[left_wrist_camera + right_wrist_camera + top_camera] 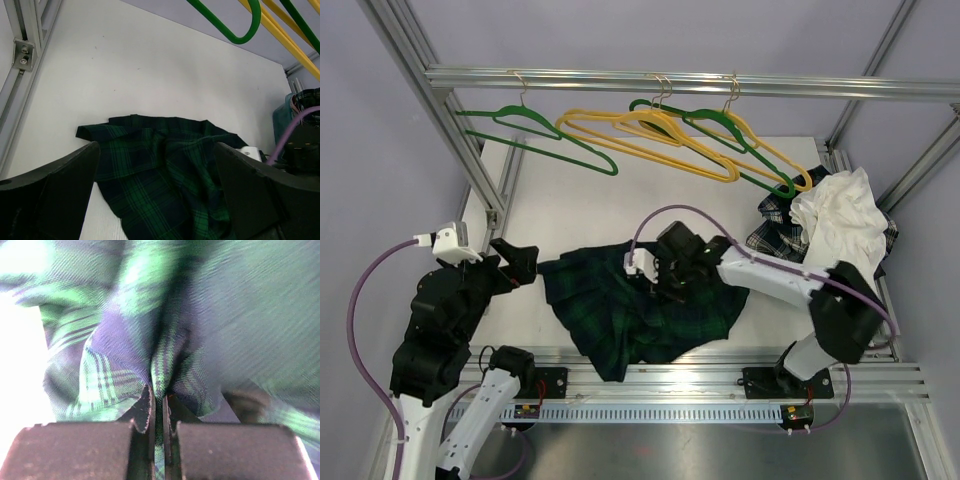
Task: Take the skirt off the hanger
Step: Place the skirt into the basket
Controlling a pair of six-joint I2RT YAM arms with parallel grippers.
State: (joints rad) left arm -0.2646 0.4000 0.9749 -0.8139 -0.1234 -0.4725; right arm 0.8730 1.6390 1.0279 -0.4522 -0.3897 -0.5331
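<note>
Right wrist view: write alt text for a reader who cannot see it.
Close-up of the right gripper shut on a pinched fold of the green and navy plaid skirt, which fills nearly the whole frame. The two dark fingers sit at the bottom edge, with a bright washed-out patch at the left.

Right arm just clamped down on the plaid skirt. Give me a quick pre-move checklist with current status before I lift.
1. Right gripper shut on a fold of the plaid skirt: ok.
2. Left gripper open, beside the skirt's edge, holding nothing: ok.
3. Skirt lying on the table, not hanging from the rail: ok.
4. Hanger inside the skirt: cannot tell, none visible.
5. Empty hangers overhead, above the lift path: not ok, watch for snagging.
</note>
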